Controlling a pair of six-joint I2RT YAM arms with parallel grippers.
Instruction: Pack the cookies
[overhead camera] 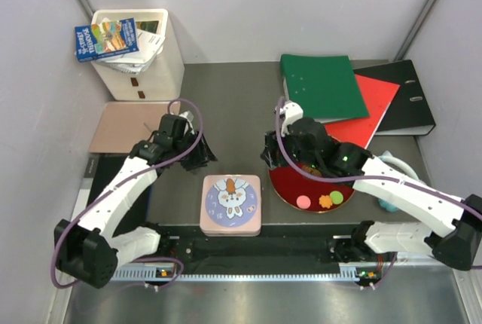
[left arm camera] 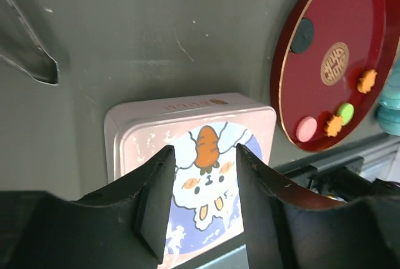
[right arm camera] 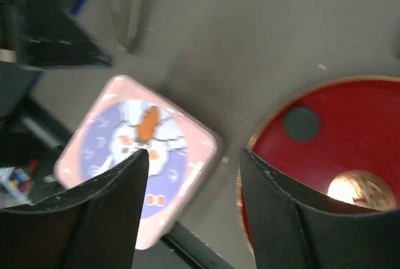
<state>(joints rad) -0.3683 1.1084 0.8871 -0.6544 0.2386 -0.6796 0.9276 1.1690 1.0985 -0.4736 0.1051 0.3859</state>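
Note:
A pink square tin [overhead camera: 231,204] with a rabbit-and-carrot lid sits closed at the table's front edge; it also shows in the left wrist view [left arm camera: 187,156] and right wrist view [right arm camera: 134,156]. A round red plate [overhead camera: 290,187] to its right holds cookies: a pink round [overhead camera: 303,202], an orange flower [overhead camera: 325,202], a green round [overhead camera: 337,197]. The left wrist view shows a black round [left arm camera: 302,35] and a second orange flower [left arm camera: 367,81]. My left gripper [overhead camera: 202,157] hovers open behind the tin. My right gripper [overhead camera: 269,157] is open and empty at the plate's left edge.
A green folder [overhead camera: 322,84], a red folder [overhead camera: 373,109] and a black binder [overhead camera: 410,98] lie at the back right. A white bin [overhead camera: 143,56] with a booklet stands back left, a tan pad [overhead camera: 124,126] beside it. A turquoise object [overhead camera: 388,205] sits right of the plate.

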